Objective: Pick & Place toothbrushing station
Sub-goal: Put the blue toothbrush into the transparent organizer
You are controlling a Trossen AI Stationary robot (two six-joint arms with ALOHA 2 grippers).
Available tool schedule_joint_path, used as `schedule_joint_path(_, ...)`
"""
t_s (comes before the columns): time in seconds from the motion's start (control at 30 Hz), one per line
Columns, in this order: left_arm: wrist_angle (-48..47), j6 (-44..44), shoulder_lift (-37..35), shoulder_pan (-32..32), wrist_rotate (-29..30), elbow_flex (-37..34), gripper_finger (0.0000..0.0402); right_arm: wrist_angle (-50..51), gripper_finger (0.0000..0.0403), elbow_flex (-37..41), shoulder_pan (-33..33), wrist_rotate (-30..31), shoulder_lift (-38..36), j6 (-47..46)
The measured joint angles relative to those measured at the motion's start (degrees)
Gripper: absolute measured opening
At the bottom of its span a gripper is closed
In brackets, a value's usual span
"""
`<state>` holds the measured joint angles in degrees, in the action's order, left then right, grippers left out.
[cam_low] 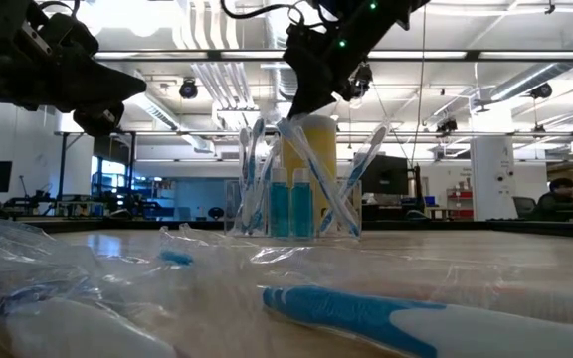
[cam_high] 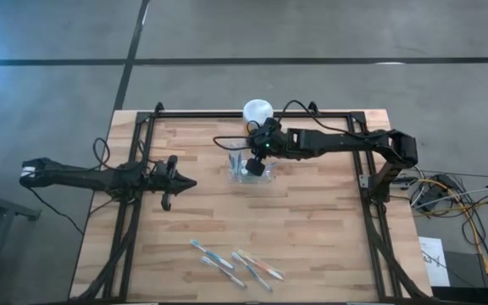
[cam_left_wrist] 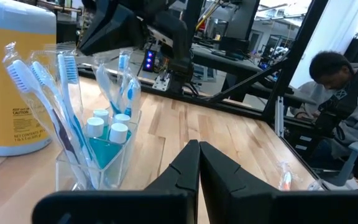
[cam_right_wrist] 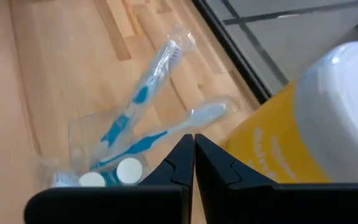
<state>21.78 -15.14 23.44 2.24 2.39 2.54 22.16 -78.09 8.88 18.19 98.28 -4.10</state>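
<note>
The station [cam_high: 250, 168], a small clear holder, is set upright on the table [cam_high: 312, 229] toward its far edge, near the middle. Blue-and-white toothbrushes [cam_low: 252, 169] in clear wrappers and small white-capped tubes [cam_left_wrist: 109, 127] of blue paste are held in it. A yellow jar [cam_left_wrist: 14, 81] with a white lid [cam_high: 258, 111] is placed just behind it.

The right gripper [cam_high: 261, 149] is positioned directly above the station, between it and the jar. Its fingers are pressed together, and nothing is seen held between them in the right wrist view.

The left gripper [cam_high: 189, 182] is held above the table to the left of the station and pointed toward it, well apart from it. Its fingers are closed as well, with nothing gripped.

Several more wrapped brushes [cam_high: 235, 264] are laid flat near the table's front edge. A seated person [cam_left_wrist: 337, 106] is seen in the room beyond the table.
</note>
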Motion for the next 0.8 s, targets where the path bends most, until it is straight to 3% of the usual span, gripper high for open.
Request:
schedule_joint_path(0.17,0.0,0.0,0.0,0.0,0.0,0.0,0.0014,-0.1,0.0008,0.0,-0.7,2.6,-2.1,0.2)
schedule_joint_path(0.43,0.0,0.0,0.0,0.0,0.0,0.0,0.0014,4.6,0.0022,0.6,-3.2,0.3,-7.6,-0.6)
schedule_joint_path(0.57,0.0,-0.1,0.0,0.0,0.0,0.0,0.0014,5.7,0.0067,3.3,-3.1,-3.1,-7.4,-3.1)
schedule_joint_path(0.8,0.6,-0.6,0.0,0.0,0.0,0.0,0.0014,3.2,0.017,6.0,-2.0,-2.5,-6.5,-6.2)
